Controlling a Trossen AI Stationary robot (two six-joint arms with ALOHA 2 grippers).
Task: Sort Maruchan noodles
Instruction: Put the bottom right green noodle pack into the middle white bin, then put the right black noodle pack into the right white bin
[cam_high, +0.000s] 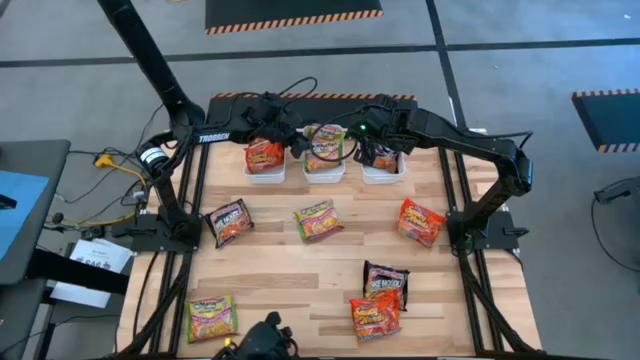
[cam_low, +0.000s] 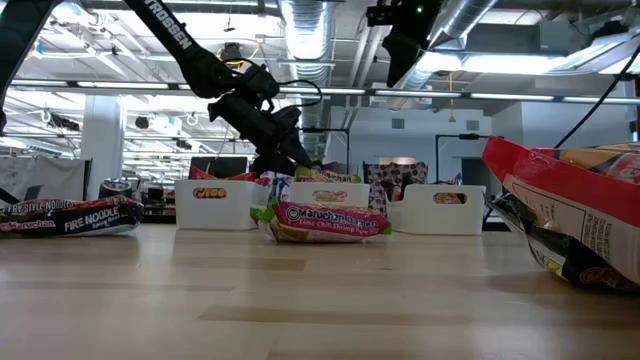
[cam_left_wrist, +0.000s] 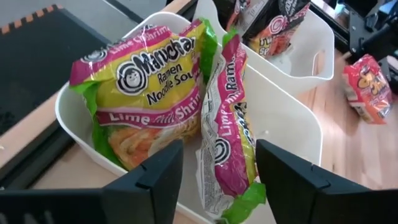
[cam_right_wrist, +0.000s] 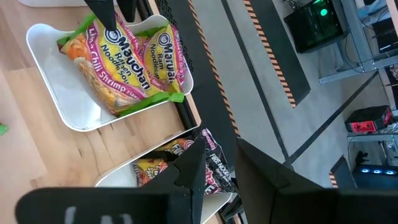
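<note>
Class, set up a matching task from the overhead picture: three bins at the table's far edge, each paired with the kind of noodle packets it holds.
Column 1:
1. left bin
2. middle bin
3. right bin

Column 2:
A. green-yellow packets
B. black packets
C. red-orange packet

Pairs: 1-C, 2-A, 3-B

In the high view a cable loops across the middle bin, but most of the bin is in plain sight. The low view's right edge cuts off a red-orange packet, blurred by nearness. In the right wrist view the black packet sits partly behind that gripper's fingers.
</note>
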